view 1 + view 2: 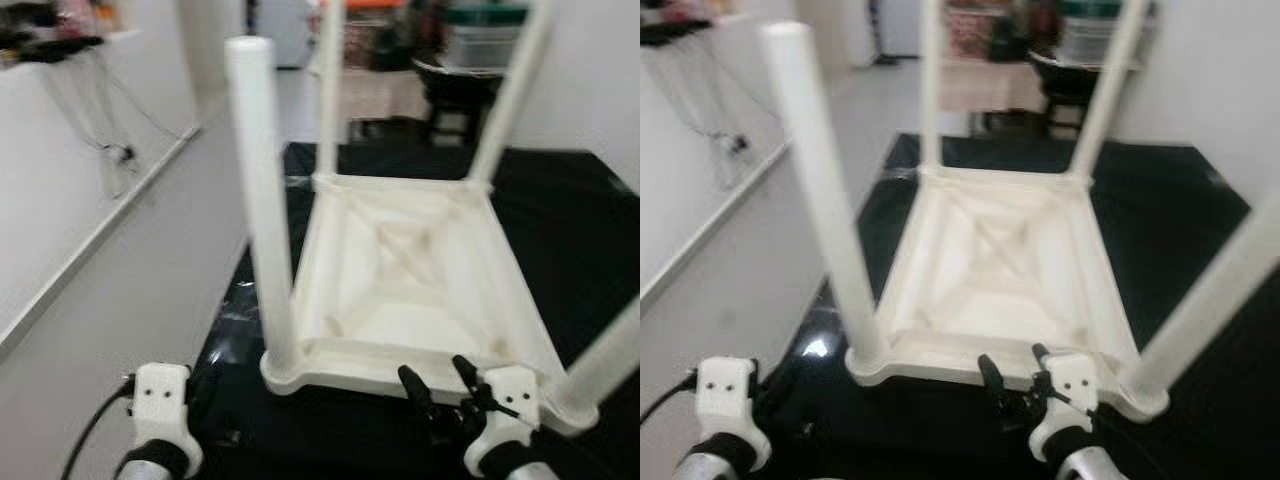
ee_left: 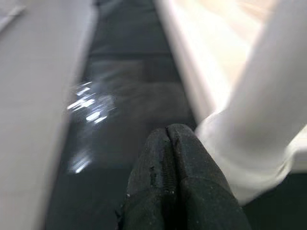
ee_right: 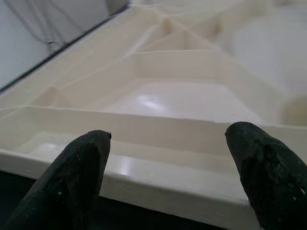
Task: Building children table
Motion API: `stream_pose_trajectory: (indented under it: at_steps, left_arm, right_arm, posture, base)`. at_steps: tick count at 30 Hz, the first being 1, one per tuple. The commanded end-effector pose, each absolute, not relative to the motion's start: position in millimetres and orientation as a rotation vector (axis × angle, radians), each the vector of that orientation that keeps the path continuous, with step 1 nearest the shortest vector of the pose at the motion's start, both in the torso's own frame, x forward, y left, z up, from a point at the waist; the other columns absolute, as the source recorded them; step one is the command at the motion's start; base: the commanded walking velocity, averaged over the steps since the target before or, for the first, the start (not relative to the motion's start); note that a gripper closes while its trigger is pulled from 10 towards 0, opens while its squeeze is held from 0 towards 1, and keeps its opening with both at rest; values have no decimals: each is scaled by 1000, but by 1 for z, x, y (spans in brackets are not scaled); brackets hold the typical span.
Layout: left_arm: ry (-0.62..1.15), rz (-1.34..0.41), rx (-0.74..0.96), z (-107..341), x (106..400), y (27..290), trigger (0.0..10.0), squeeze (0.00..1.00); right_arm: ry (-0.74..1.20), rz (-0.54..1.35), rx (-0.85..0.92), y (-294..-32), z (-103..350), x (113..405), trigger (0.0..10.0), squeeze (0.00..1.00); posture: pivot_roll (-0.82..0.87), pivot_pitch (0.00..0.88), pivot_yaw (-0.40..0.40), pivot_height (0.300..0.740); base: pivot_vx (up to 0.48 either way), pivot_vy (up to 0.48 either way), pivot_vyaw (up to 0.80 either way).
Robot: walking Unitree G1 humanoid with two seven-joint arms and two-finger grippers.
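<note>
From my head views the table [image 1: 400, 290] lies upside down on a black mat [image 1: 570, 230], four round white legs up — glossy cream plastic, ribbed underneath. My right tool [image 1: 440, 385] hangs wide just before the near rim; I judge I should close squarely on that rim. Left wrist: my left tool [image 2: 168, 143] is pinched empty beside the near-left leg [image 2: 259, 110]. Right wrist: matte black fingers [image 3: 79, 167] flank the smooth rim.

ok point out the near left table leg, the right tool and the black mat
near left table leg [image 1: 262, 210]: left eye view, middle of the white post.
right tool [image 1: 438, 378]: left eye view, between its two open black fingertips.
black mat [image 1: 575, 230]: left eye view, bare part right of the table.
</note>
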State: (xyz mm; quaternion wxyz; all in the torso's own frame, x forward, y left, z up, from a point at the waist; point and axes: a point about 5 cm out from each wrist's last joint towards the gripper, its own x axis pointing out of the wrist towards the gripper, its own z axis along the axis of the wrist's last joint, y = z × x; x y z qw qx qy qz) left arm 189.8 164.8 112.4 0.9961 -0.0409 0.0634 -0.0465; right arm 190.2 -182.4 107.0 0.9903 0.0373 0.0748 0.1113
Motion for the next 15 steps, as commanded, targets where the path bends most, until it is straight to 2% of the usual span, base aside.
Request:
stream_pose_trajectory:
  at_steps: [1,5,8,14,15]
  left_arm:
    - [147,-96,-79,110,188,166,10000,0]
    - [141,-101,-70,110,188,166,10000,0]
    - [132,-115,-55,111,187,165,10000,0]
    - [127,-122,-48,112,187,165,10000,0]
    - [101,-130,-38,115,186,165,10000,1000]
  right_arm:
    - [157,254,73,-180,106,190,10000,0]
    - [143,343,82,-177,110,190,10000,0]
    - [135,422,67,-173,112,188,10000,0]
    - [137,437,73,-173,111,188,10000,0]
    - [139,443,79,-173,111,188,10000,0]
  posture:
    - [-36,56,-8,740]
    - [-36,56,-8,740]
    - [-40,55,2,740]
    - [-40,55,2,740]
    - [-38,53,-1,740]
  base:
    - [0,0,-800]
    - [0,0,-759]
    - [0,0,0]
    - [0,0,0]
    - [0,0,0]
